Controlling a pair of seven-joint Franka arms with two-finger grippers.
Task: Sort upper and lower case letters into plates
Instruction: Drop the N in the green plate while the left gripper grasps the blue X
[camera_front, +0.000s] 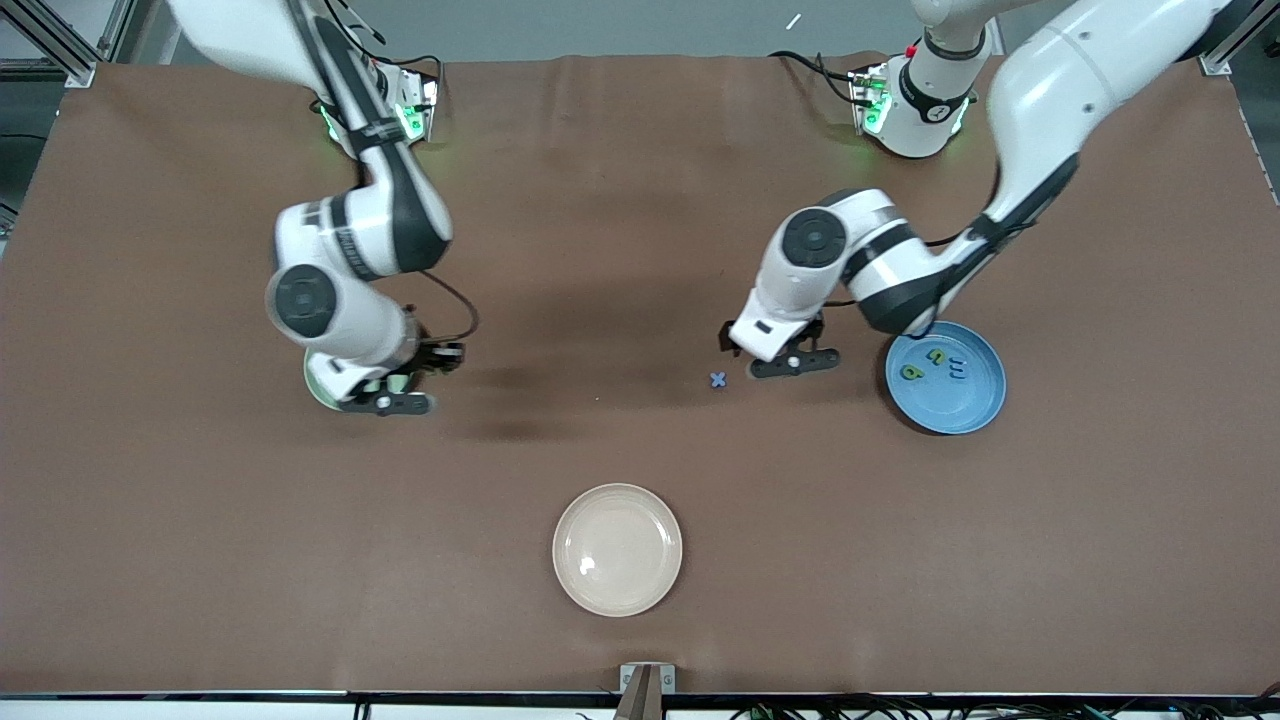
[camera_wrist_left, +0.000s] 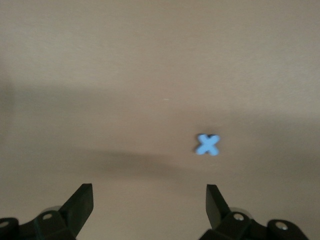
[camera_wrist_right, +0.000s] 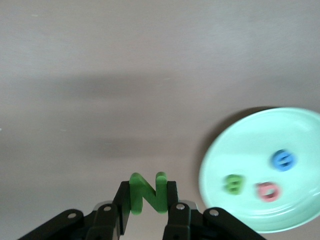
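Note:
My right gripper is shut on the green N and holds it above the table beside the light green plate. That plate holds the green B, pink Q and blue G; my right arm hides most of it in the front view. My left gripper is open and empty, well above the table. The blue x lies on the table beside it, toward the right arm's end, and shows in the left wrist view. The blue plate holds the green b, green n and blue m.
A cream plate sits empty in the middle of the table, nearer to the front camera than both other plates. The brown table cover is bare between the two arms but for the blue x.

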